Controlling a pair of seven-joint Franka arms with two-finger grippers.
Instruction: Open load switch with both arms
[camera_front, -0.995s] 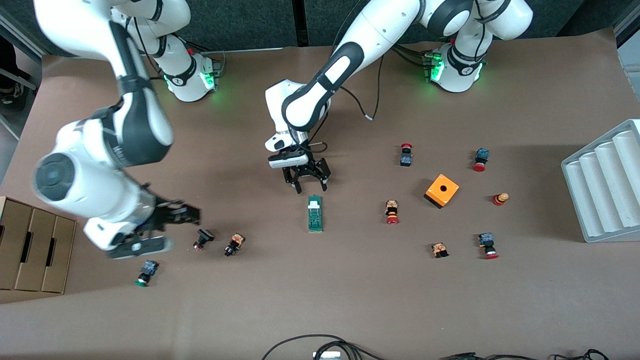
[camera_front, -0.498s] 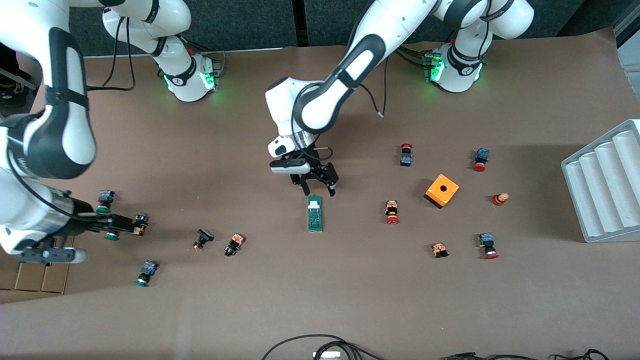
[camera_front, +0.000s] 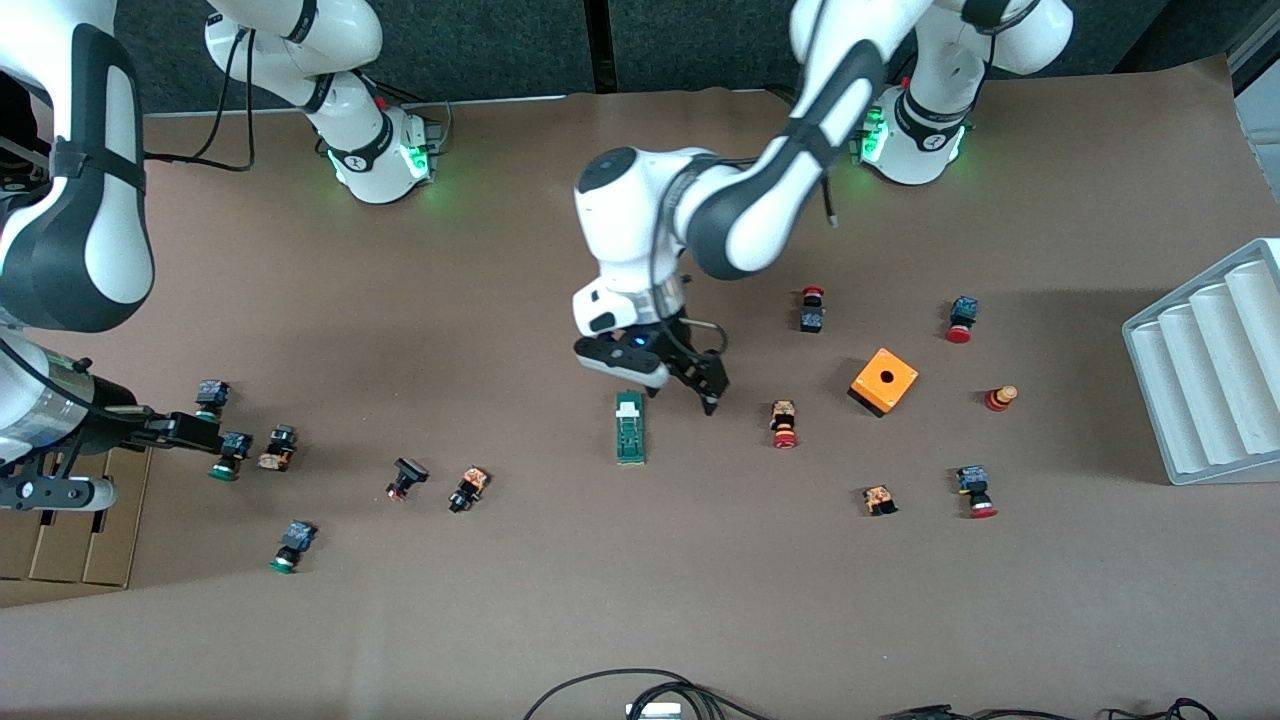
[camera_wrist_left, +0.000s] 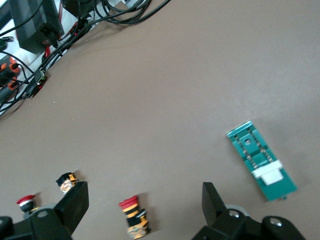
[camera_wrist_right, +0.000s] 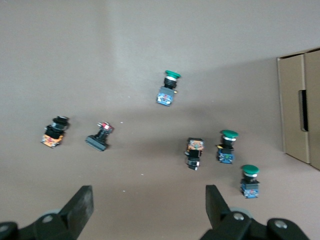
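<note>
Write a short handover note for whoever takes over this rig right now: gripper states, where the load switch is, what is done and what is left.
Left gripper: open, holding nothing, over the table beside the load switch's white end.
Right gripper: open, holding nothing, at the right arm's end of the table, among the green-capped push-buttons.
Load switch: flat on the table mid-table, untouched.
Done: nothing yet.
Left: grip the switch with both arms and open it.

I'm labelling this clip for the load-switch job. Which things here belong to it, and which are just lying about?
Belongs to the job:
- load switch, on the table mid-way
- left gripper, open, over the table beside the switch's white end
- right gripper, open, over the push-buttons near the cardboard box

Lying about:
- orange cube
- push-buttons
- cardboard box
- grey ridged tray
</note>
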